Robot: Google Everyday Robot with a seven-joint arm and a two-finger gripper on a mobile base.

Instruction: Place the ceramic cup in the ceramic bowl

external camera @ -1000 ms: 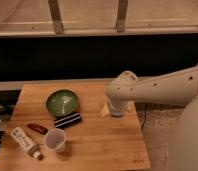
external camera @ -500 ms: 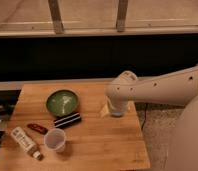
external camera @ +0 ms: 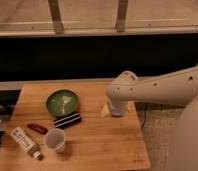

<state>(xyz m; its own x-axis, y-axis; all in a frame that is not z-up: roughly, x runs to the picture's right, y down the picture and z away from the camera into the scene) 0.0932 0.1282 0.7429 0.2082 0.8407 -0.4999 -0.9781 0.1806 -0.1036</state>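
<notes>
The ceramic cup (external camera: 55, 139) is a small pale tapered cup standing upright near the front left of the wooden table (external camera: 102, 145). The ceramic bowl (external camera: 62, 102) is round and green with a dark rim, behind the cup at the table's left middle. My gripper (external camera: 115, 111) hangs at the end of the white arm over the table's right side, well to the right of both cup and bowl. The arm's wrist hides most of it.
A black rectangular bar (external camera: 67, 120) lies between bowl and cup. A small red object (external camera: 37, 128) and a white tube-like bottle (external camera: 25, 142) lie at the front left. The table's right edge is just beyond the gripper. A dark wall and railing stand behind.
</notes>
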